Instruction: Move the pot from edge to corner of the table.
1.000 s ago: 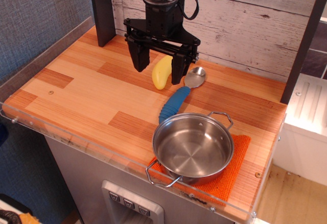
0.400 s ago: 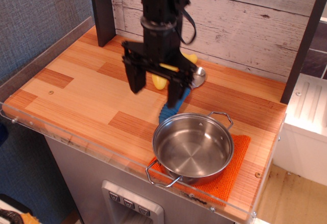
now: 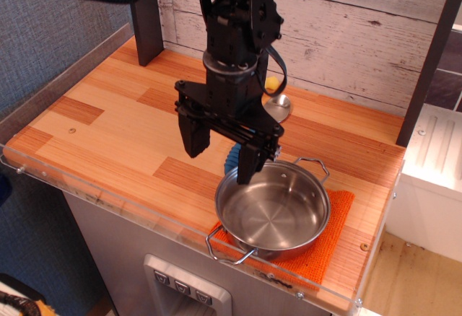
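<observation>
The shiny steel pot [image 3: 273, 211] with two wire loop handles sits on an orange cloth [image 3: 333, 238] near the front right edge of the wooden table [image 3: 108, 121]. My gripper [image 3: 221, 156] is open and empty. It hangs just above the table at the pot's back left rim, its right finger [image 3: 249, 164] over the rim and its left finger [image 3: 193, 138] over bare wood.
A steel spoon [image 3: 276, 104] with a blue handle lies behind the pot, mostly hidden by the arm. A yellow banana [image 3: 271, 84] peeks out behind the arm. A dark post [image 3: 145, 16] stands at the back left. A clear acrylic rim [image 3: 108, 202] lines the front edge.
The gripper has moved forward and down from above the banana to the pot's back left rim. It stays open. The pot has not moved.
</observation>
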Controlling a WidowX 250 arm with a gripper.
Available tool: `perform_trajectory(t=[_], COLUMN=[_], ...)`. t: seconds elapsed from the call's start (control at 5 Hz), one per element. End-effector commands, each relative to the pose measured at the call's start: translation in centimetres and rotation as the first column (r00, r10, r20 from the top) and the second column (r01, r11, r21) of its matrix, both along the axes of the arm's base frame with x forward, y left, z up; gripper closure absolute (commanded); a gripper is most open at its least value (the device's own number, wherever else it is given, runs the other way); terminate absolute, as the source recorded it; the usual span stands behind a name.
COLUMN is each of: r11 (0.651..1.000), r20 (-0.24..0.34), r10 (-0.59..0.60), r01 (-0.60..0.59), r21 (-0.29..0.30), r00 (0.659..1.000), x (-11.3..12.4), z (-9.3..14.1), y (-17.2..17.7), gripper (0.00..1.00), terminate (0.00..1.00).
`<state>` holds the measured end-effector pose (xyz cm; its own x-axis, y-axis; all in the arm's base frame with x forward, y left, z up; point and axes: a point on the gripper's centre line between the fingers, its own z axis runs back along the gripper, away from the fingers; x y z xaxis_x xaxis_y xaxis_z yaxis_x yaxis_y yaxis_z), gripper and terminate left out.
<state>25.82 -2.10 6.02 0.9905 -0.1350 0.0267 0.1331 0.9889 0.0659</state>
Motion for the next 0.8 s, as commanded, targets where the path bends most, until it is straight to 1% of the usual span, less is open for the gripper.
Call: perform_trajectory(t=[0.0,0.2,0.4,0.6], r11=[1.0,1.0,1.0,1.0], r20=[-0.031,-0.044,-0.034,-0.012], r10=[-0.01,-0.008,-0.02,-0.031], r01=[0.01,0.008,0.02,0.031], r21=[0.004,0.01,0.007,0.003], r00=[0.999,0.999,0.999,0.999], x=[0.97,1.26,1.39,1.51], z=[-2.39,-3.15,-3.06,-2.36], y=[-0.43,-0.56,-0.84,-1.23], gripper=[0.0,0.0,1.0,1.0], terminate=[0.0,0.0,0.0,0.0])
